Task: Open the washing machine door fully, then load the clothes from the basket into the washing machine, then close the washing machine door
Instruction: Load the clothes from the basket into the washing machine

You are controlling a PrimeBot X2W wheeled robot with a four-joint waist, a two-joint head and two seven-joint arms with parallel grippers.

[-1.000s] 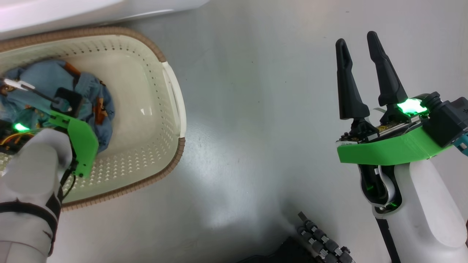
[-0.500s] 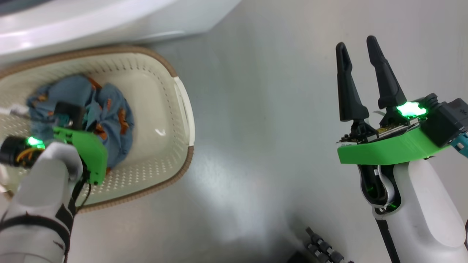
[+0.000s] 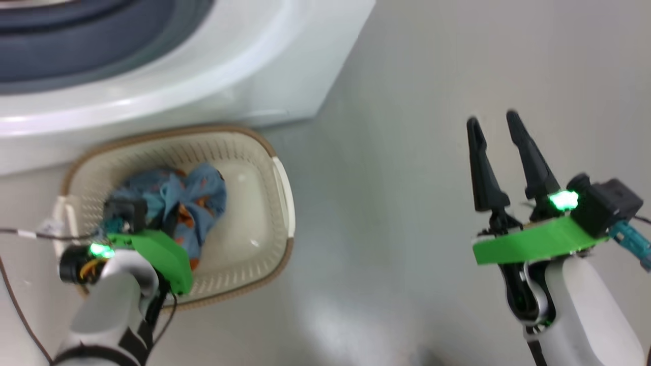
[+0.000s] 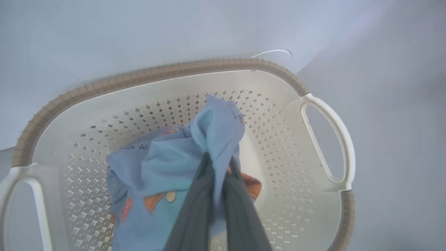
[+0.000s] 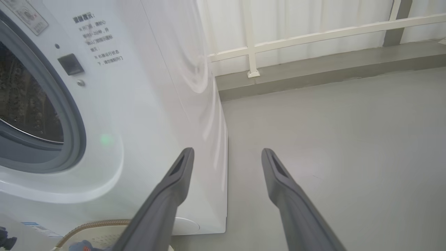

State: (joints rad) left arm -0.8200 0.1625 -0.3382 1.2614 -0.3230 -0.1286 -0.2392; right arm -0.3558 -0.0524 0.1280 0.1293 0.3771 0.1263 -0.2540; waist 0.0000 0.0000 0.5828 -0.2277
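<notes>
The cream basket (image 3: 282, 188) stands on the floor against the front of the white washing machine (image 3: 229, 76). In the left wrist view my left gripper (image 4: 217, 157) is shut on a bunched fold of the clothes, a light blue garment (image 4: 167, 164) with orange prints, held up over the basket (image 4: 139, 78). From the head the same garment (image 3: 203, 195) hangs under my green left wrist mount (image 3: 152, 251). My right gripper (image 3: 492, 119) is open and empty over bare floor, right of the machine (image 5: 146, 122). The drum opening (image 5: 24, 104) is uncovered. The washing machine door is out of view.
A grey gasket (image 5: 75, 139) rings the drum. Grey floor (image 3: 386, 229) spreads right of the basket and machine. A white railing (image 5: 313, 35) and a raised ledge run along the far wall. A thin cable (image 3: 30, 234) trails at the left.
The head camera has tilted up, bringing the washing machine's front into view. My left gripper has bunched the blue garment and drawn it upward. The right gripper stays open.
</notes>
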